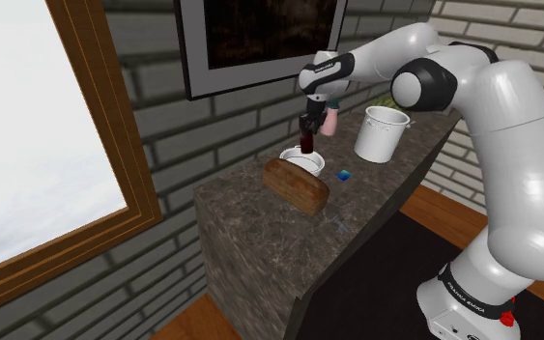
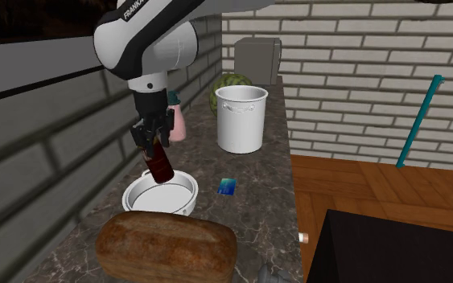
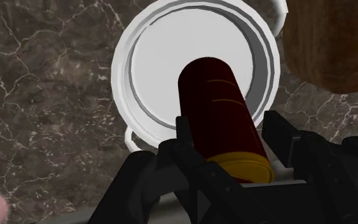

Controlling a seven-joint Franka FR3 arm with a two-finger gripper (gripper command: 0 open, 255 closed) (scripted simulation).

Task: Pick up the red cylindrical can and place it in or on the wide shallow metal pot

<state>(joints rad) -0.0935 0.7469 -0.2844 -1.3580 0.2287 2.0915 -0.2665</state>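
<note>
holding dark red can (image 3: 215, 102) tilted above white shallow pot (image 3: 121, 63) | claw (image 3: 228, 130) clamped on it

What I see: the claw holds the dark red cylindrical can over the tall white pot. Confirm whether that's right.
Wrong in one respect. The claw holds the dark red cylindrical can over the wide shallow white pot, not the tall white pot. The wrist view shows the shallow pot directly beneath the can.

Marble counter (image 1: 260, 241) carries shallow pot (image 2: 168, 198), bread loaf (image 2: 166, 247), tall pot (image 2: 241, 122), blue card (image 2: 227, 186).
</note>
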